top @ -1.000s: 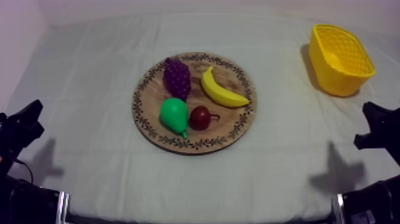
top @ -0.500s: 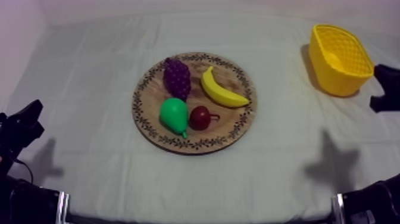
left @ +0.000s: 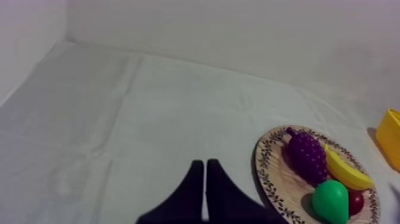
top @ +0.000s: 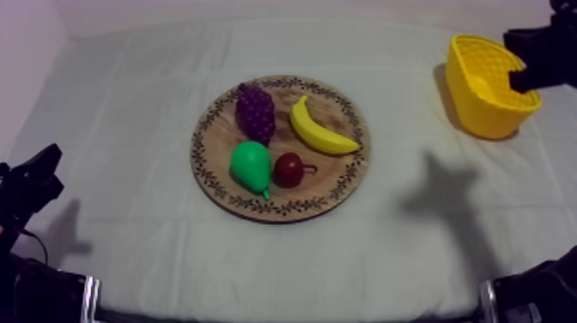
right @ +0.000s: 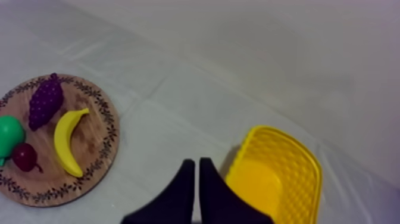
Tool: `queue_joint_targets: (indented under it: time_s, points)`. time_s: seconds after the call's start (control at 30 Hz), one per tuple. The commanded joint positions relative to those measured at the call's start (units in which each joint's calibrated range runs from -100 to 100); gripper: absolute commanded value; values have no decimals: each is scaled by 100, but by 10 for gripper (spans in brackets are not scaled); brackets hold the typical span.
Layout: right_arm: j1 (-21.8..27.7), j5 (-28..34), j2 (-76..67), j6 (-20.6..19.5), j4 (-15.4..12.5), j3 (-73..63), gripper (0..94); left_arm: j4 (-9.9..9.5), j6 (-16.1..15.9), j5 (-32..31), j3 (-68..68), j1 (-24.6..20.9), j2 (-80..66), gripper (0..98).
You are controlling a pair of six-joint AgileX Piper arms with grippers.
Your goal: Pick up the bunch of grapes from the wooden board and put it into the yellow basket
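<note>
Hovering by the yellow basket (top: pixel 482 118), right gripper (right: pixel 197 164) pinched together, empty; grapes (top: pixel 255 112) lie on the wooden board (top: pixel 337 168)

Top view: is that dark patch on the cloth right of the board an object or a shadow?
Top view: only a shadow of the right arm on the cloth; another lies by the left gripper. Right wrist view: no glare on the basket.
</note>
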Motion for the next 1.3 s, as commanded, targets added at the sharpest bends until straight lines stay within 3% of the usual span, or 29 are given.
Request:
queue_joint_targets:
  time_s: [0.0, 0.43, 0.7, 0.87, 1.1, 1.27]
  points:
    - [-134, 32, 520, 0, 8, -410, 3, 2, 1, 1, -3, 0, 0, 1]
    - [-901, 238, 2146, -148, 14, -2007, 3, 2, 1, 1, -3, 0, 0, 1]
    - [-1359, 518, 3099, -517, 90, -3127, 3, 2, 1, 1, -3, 0, 0, 1]
    - [-1638, 893, 3754, -986, 327, -3877, 3, 2, 1, 1, -3, 0, 0, 1]
    - [-2070, 1844, 4652, -2081, 977, -4976, 4, 2, 1, 1, -3, 0, 0, 1]
    - [-2269, 2516, 5233, -2647, 1238, -5702, 4, 2, 1, 1, -3, 0, 0, 1]
